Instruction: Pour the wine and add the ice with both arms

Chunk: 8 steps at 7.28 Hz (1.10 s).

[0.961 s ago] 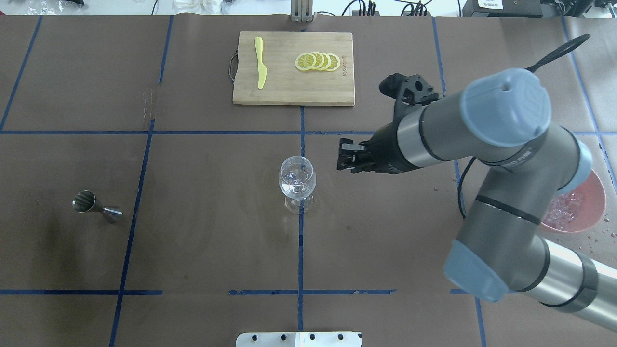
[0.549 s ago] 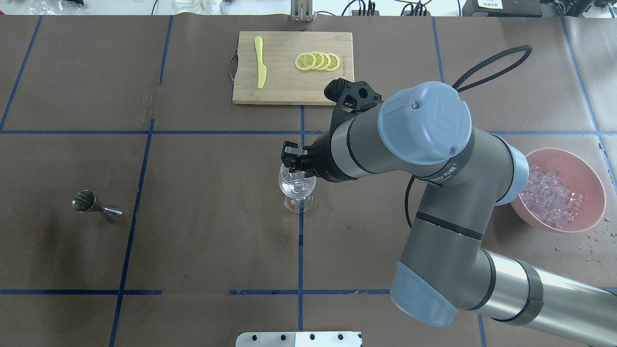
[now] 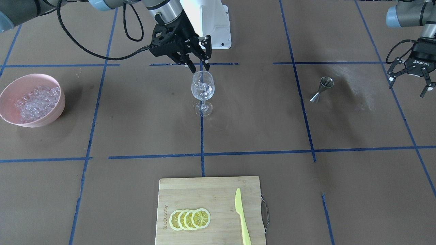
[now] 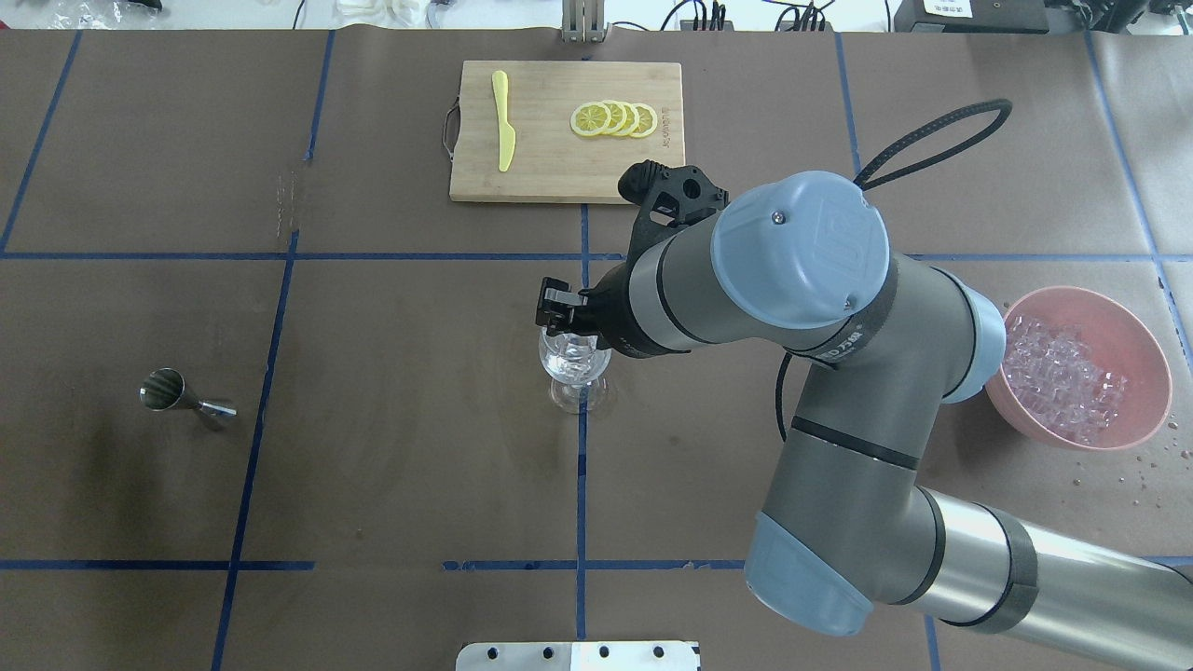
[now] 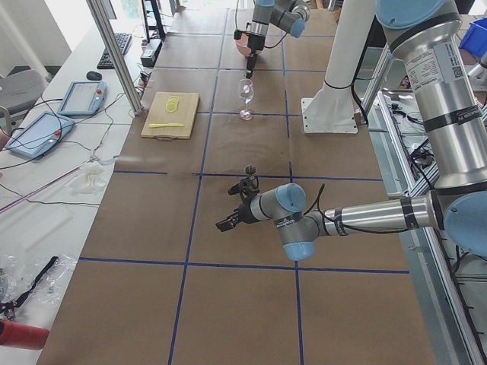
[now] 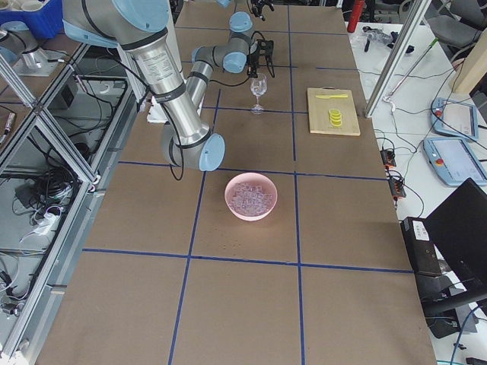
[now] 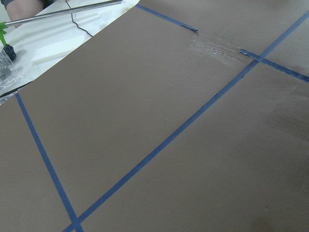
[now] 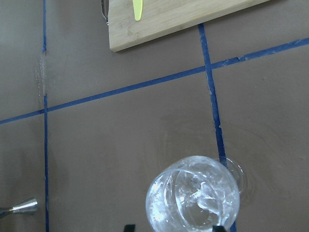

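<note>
Hovering directly above an upright wine glass [image 3: 202,90] at the centre of the table [image 3: 136,119], the right gripper [image 3: 200,64] points down with its jaws partly open, holding nothing. A few ice cubes [image 8: 198,198] lie inside the glass. More ice [image 3: 35,102] fills a pink bowl [image 3: 6,92] well apart on the robot's right. From overhead, the right arm [image 4: 802,280] covers the glass's far rim and the side of the bowl nearest the glass. A steel jigger [image 3: 322,88] stands on the robot's left. Farther left, the left gripper [image 3: 407,85] hangs above the table, jaws wide and empty. Across the table, a wooden cutting board [image 3: 218,190] carries four overlapping lemon slices [image 3: 189,218] and a yellow knife [image 3: 242,216].
</note>
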Tool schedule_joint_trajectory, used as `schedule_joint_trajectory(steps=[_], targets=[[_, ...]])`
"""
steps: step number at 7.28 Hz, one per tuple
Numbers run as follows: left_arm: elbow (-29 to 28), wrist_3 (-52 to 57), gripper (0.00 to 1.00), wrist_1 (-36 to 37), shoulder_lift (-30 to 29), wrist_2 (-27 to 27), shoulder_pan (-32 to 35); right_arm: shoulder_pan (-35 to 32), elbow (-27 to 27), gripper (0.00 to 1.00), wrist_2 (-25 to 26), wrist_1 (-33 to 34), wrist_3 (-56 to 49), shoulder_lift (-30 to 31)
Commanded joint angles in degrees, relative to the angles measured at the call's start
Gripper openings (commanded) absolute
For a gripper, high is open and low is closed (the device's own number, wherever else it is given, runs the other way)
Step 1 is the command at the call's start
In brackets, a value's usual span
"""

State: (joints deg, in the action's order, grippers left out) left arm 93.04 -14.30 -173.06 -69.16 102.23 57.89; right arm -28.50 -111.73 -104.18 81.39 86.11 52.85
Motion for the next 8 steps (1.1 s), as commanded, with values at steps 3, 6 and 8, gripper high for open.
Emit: schedule_joint_trajectory(steps=[3,6,8], targets=[[0.2,-3.5,1.00,0.0,-0.1,0.0,-0.1,-5.7,-3.7,1.00,-5.4,-0.5,-5.0,8.9],[2.7,-3.5,1.00,11.9,-4.2,10.1,0.5,-21.5,-4.7,1.00,-18.0,-0.7,-29.7,25.2],[3.3,-2.7,1.00,25.9,-10.9,15.8,7.6,-34.5,0.2,1.00,-22.8,-0.3,-54.2,32.5]])
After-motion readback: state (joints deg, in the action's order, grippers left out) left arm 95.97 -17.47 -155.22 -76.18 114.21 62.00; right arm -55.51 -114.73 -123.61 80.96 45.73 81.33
